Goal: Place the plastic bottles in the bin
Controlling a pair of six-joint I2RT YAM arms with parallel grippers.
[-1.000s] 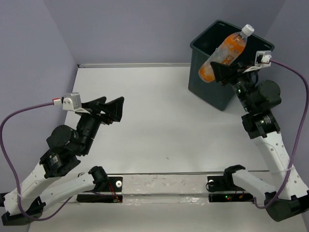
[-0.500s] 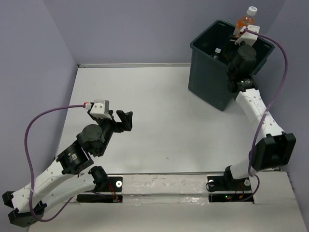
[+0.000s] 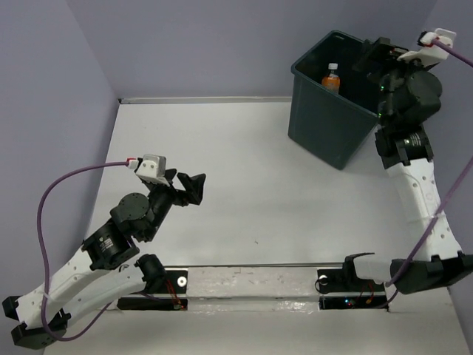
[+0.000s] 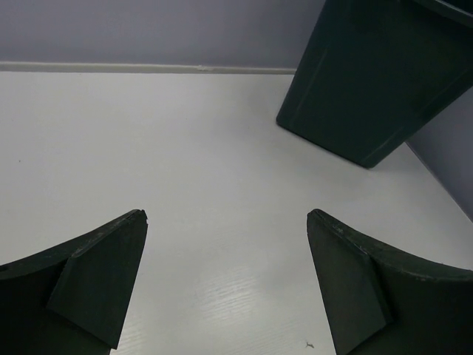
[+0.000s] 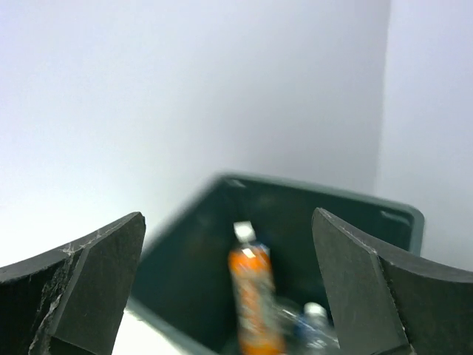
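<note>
The bin (image 3: 322, 126), a dark grey-green tub, stands at the table's far right. An orange plastic bottle with a white cap (image 3: 331, 78) is inside it, upright and blurred in the right wrist view (image 5: 253, 296). Beside it lies a clear bottle with a white cap (image 5: 315, 324). My right gripper (image 3: 375, 52) hangs open just above the bin's right rim (image 5: 325, 194), holding nothing (image 5: 228, 214). My left gripper (image 3: 189, 188) is open and empty over the bare table at the left (image 4: 225, 214), pointing toward the bin (image 4: 369, 81).
The white table (image 3: 244, 163) ends at a lilac back wall (image 3: 207, 44) and side walls close behind the bin. Purple cables (image 3: 66, 185) loop off both wrists.
My right gripper opened and let go of the orange bottle, which dropped into the bin. The right wrist drew back to the right. The left arm moved down, then held.
</note>
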